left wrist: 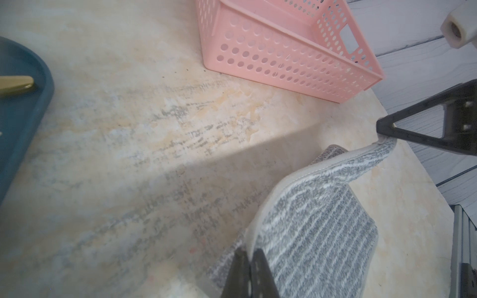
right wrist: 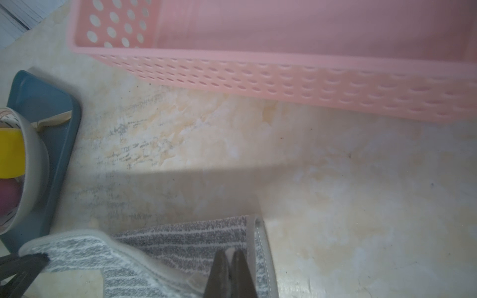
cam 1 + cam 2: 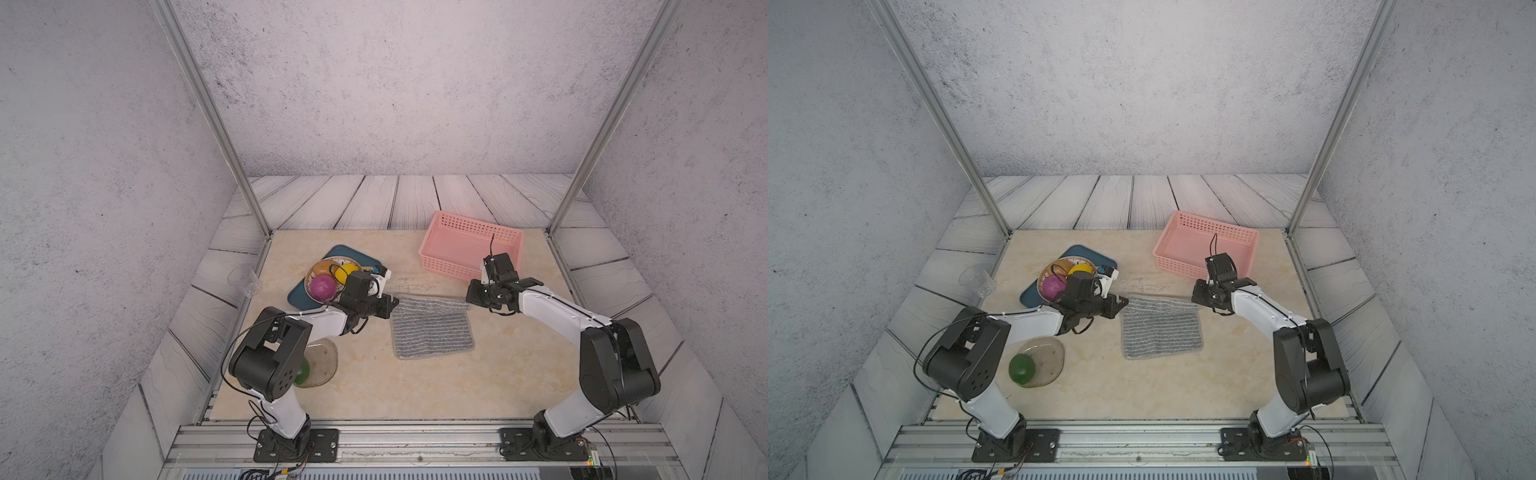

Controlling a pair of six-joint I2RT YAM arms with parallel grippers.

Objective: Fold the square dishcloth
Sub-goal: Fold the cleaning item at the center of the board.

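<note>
your dishcloth point(image 3: 432, 332) lies about the middle of the table point(image 3: 374, 395), on the near side of the pink basket point(image 3: 469, 245), with only its far hem raised off the surface. the left gripper point(image 1: 249, 258) is pinched tight on the far left corner and the right gripper point(image 2: 231, 258) on the far right corner, so the grasp looks done but the fold itself is barely begun. what is left, as i judge it, is to carry that hem over to the cloth's near edge, lay it down square and let go.
</note>
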